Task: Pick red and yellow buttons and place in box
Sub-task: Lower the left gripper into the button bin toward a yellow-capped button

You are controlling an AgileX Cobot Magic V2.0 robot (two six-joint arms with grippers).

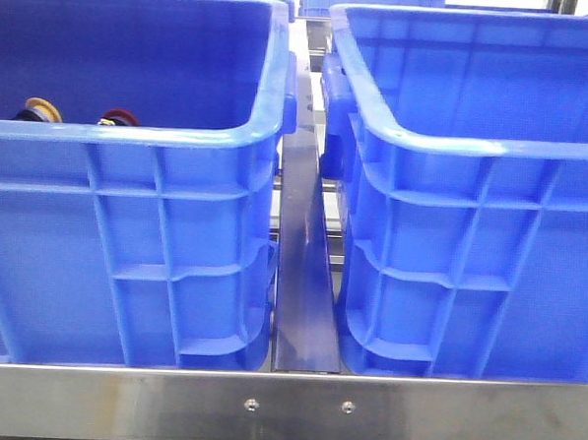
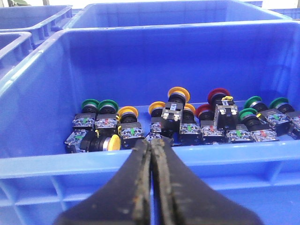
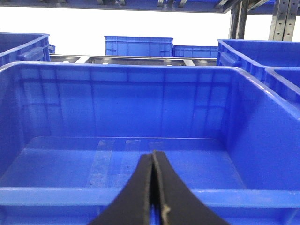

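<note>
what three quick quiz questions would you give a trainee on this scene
1. True or false: the left gripper is open.
2. Which cap colours show among the buttons in the left bin: (a) red, yellow, green (b) blue, white?
3. What lies in the right bin ahead of the right gripper?

Key: 1 false, it is shut. 2 (a), e.g. yellow button, red button, green button. 3 nothing visible.

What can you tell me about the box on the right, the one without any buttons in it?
The right box is a deep bin of glossy blue plastic with a rolled rim and ribbed outer walls. It stands upright on the metal rack, beside the left box. Inside, its floor looks bare, showing only faint tape-like marks.
</note>
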